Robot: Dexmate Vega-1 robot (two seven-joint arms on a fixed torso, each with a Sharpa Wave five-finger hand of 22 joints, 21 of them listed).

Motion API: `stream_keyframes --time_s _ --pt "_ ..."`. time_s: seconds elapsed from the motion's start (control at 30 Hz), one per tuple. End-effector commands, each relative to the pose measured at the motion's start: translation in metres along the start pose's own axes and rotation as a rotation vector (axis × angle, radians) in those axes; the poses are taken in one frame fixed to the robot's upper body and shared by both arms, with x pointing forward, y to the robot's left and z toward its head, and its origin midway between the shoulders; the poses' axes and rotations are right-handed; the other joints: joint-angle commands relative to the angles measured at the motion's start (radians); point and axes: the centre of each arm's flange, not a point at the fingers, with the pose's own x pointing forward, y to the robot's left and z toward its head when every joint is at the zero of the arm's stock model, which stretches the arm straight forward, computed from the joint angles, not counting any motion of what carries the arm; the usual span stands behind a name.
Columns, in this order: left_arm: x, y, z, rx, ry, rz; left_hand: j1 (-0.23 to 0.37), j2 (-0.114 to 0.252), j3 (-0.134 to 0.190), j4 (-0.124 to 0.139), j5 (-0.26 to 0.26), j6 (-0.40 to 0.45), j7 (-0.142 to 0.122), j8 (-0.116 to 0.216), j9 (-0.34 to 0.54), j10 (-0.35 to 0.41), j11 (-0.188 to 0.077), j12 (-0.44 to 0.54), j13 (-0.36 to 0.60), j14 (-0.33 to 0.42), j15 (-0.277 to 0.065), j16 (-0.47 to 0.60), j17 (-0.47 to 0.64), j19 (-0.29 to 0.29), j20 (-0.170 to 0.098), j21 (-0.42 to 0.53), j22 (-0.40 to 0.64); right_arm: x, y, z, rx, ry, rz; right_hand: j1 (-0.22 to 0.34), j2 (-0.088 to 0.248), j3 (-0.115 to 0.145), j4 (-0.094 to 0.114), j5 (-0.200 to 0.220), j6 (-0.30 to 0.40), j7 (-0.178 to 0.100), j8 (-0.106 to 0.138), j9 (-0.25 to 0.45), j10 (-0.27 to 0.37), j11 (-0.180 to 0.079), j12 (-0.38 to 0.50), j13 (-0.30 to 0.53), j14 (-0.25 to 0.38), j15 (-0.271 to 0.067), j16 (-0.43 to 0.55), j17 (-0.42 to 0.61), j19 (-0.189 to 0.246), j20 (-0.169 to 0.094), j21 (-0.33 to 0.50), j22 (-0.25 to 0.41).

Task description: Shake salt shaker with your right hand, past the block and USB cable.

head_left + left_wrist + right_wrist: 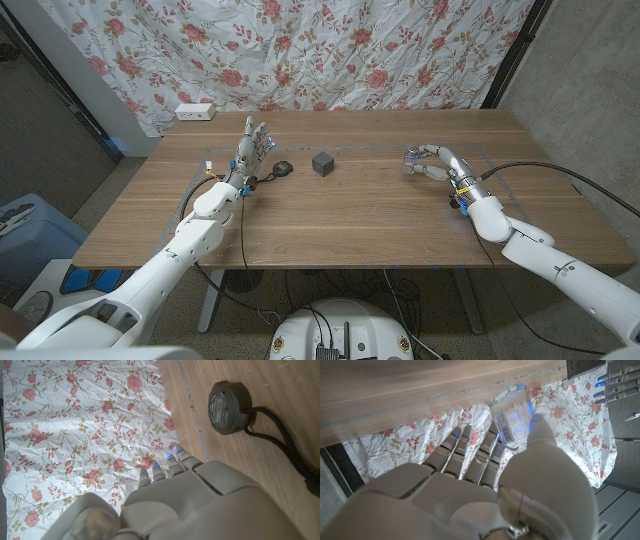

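Note:
My right hand (437,162) hovers over the table's right side and grips a small clear salt shaker (411,164) between thumb and fingers. In the right wrist view the shaker (512,415) shows a white label and sits between the fingertips (465,435) and the thumb. A dark grey block (322,163) stands near the table's middle, left of the shaker. Further left lies a black stopwatch (283,168), seen close in the left wrist view as a round black case with a cord (229,407). Beside the stopwatch my left hand (250,148) stands upright, fingers apart and holding nothing.
The wooden table (350,225) ends at a floral curtain (330,50) along its far edge. A white power strip (195,112) lies at the back left corner. A black cord (550,170) trails off the table's right side. A blue bin (25,235) stands on the floor at left.

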Motion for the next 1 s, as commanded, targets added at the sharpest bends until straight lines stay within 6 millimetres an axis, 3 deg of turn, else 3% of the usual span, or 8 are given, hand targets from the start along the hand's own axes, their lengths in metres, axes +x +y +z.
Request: stream_keyframes --time_s 0.03,1.0 --pt "0.0 0.0 0.0 0.0 0.001 0.0 0.0 0.101 -0.002 0.006 0.004 0.002 -0.009 0.004 0.006 0.0 -0.011 0.004 0.004 0.001 -0.106 0.005 0.006 0.005 -0.024 0.004 0.005 0.004 -0.004 0.016 -0.047 -0.052 -0.104 0.024 0.037 0.006 0.006 -0.006 0.034 -0.025 0.009 0.002 0.013 -0.001 0.01 0.004 0.017 -0.153 0.008 0.002 0.012 -0.03 0.002 0.003" --pt "0.0 0.0 0.0 0.0 0.001 0.0 0.0 0.101 -0.002 0.006 0.004 0.004 -0.008 0.005 0.006 -0.002 -0.008 0.003 0.004 0.001 -0.106 0.005 0.006 0.005 -0.024 0.004 0.005 0.008 0.001 0.033 -0.306 -0.241 -0.328 0.028 0.041 0.003 0.001 -0.023 0.04 -0.025 0.015 0.002 0.026 -0.001 0.006 0.005 0.052 -0.156 0.02 0.007 0.034 -0.033 0.006 0.003"
